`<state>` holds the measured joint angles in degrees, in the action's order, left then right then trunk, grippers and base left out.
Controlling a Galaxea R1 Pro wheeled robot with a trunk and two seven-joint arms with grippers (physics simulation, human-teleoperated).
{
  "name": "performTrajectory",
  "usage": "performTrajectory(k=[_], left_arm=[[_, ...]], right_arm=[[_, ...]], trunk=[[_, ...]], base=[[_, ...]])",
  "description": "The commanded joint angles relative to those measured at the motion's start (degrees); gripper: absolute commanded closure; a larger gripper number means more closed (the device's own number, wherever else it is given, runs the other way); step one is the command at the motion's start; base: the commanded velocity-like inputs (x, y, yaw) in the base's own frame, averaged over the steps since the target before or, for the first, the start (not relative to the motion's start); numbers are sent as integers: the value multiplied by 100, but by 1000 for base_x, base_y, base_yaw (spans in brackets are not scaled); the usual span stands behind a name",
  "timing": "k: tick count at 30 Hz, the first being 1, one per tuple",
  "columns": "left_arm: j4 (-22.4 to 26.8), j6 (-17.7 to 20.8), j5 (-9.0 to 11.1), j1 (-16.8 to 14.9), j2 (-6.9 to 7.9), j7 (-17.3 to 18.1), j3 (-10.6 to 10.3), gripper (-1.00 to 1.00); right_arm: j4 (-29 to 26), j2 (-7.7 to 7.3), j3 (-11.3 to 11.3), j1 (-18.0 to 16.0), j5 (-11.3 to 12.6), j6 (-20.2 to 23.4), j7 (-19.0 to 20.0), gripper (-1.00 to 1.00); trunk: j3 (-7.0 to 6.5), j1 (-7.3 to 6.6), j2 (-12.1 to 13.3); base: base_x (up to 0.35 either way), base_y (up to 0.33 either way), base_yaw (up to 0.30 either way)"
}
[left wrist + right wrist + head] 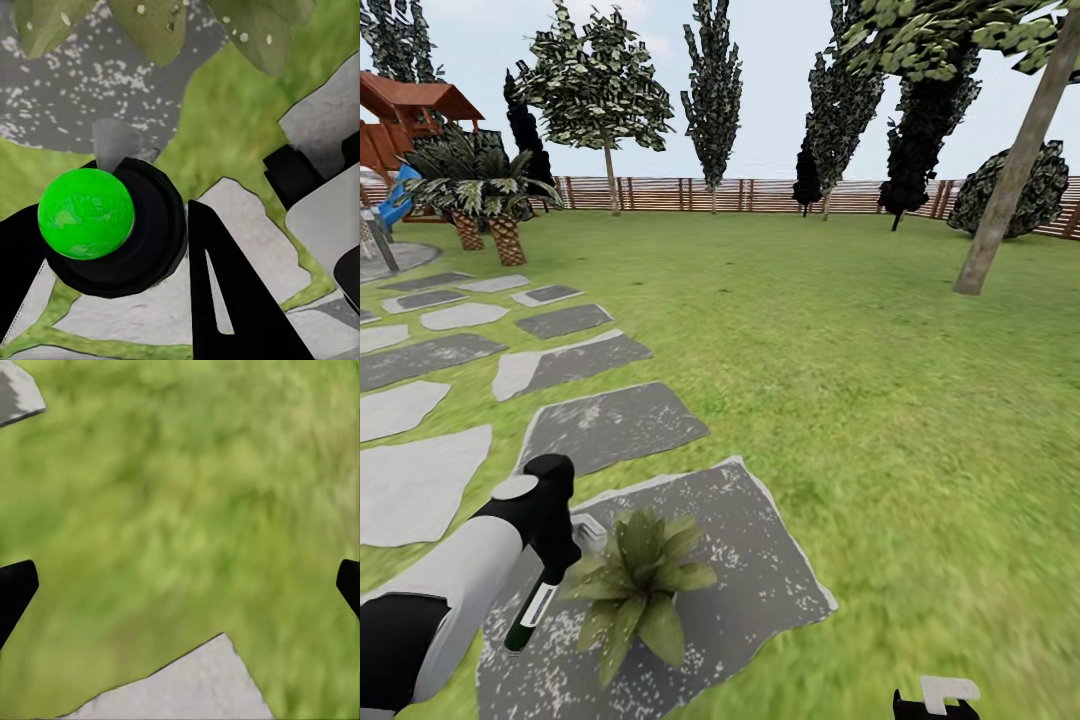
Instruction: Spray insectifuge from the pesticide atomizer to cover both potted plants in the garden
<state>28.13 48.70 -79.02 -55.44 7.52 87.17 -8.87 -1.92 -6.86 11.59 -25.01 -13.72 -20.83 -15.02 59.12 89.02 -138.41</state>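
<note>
A potted plant [635, 585], a low rosette of broad green leaves, stands on a large grey slab [760, 560] in the garden lawn. My left gripper [557, 572] is shut on the pesticide atomizer [530, 612], a slim dark green bottle with a white label, held tilted just left of the plant. In the left wrist view the atomizer [112, 232] looks like a black round body with a bright green ball on it, held between the dark fingers [232, 300], and the plant's leaves [157, 30] lie just beyond. My right gripper [937, 702] hangs open over grass [187, 510].
Irregular grey stepping slabs [610, 425] run to the far left toward a round gravel patio [395, 260]. Trunked palms [490, 200] and a red-roofed play structure [410, 110] stand at the back left. A leaning tree trunk [1005, 190] rises on the right before the wooden fence [760, 195].
</note>
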Motion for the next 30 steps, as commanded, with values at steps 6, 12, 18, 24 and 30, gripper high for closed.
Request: performTrajectory(k=[6, 12, 18, 24, 30], left_arm=[[15, 61, -27, -2, -4, 54, -33, 100], [17, 68, -31, -2, -4, 54, -30, 100], [17, 70, -27, -10, -7, 53, -7, 100], [17, 69, -26, -10, -18, 42, -27, 100], [17, 63, -26, -11, -22, 15, -23, 100]], right_arm=[[7, 8, 45, -4, -60, -18, -18, -100], [7, 9, 41, -4, -60, -18, -18, -100], [7, 9, 45, -4, -60, -18, -18, -100], [7, 9, 45, -4, -60, -18, -19, -100], [7, 9, 45, -4, -60, -18, -23, -100]], trunk=[[6, 2, -2], [6, 2, -2], [6, 2, -2], [6, 2, -2], [6, 2, -2]], base=[[192, -167, 139], [-112, -242, 271], [-26, -29, 101], [129, -102, 5], [108, -230, 162]])
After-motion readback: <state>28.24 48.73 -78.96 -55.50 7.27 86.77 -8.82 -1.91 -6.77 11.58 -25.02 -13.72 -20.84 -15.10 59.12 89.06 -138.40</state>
